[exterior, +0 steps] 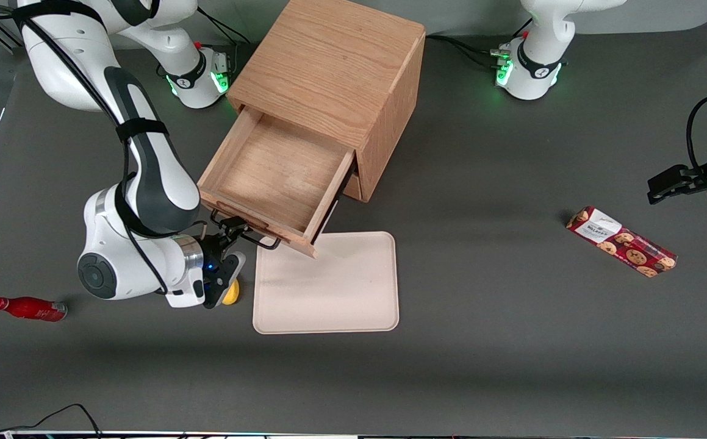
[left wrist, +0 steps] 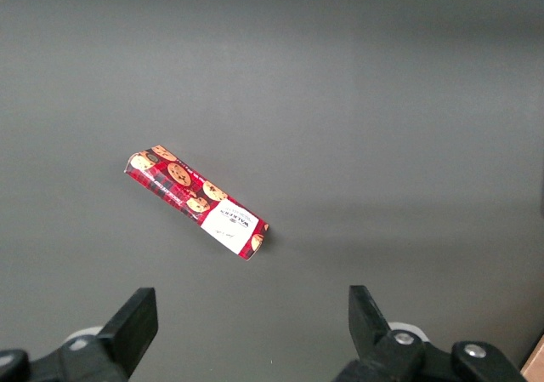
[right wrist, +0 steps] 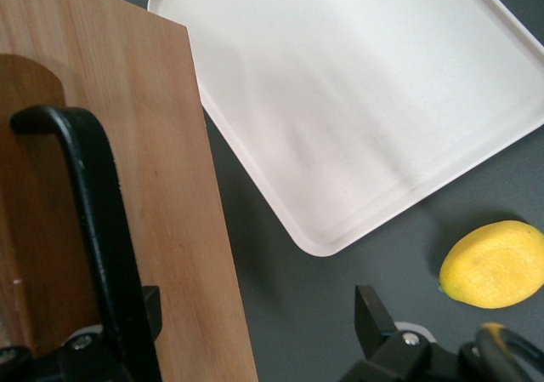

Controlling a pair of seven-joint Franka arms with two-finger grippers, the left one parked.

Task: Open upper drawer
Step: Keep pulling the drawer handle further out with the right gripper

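Observation:
The upper drawer of the light-oak cabinet stands pulled far out, and its bare wooden inside shows. The thin black bar handle is on the drawer front, on the side nearer the front camera. My right gripper is at that handle, well above the table. In the right wrist view the drawer front and the handle run past one finger. The gripper is open, with its fingers wide apart and not clamped on the bar.
A cream tray lies on the table in front of the drawer, its corner under the drawer front. A lemon sits beside the tray under my wrist. A red bottle lies toward the working arm's end, a cookie box toward the parked arm's.

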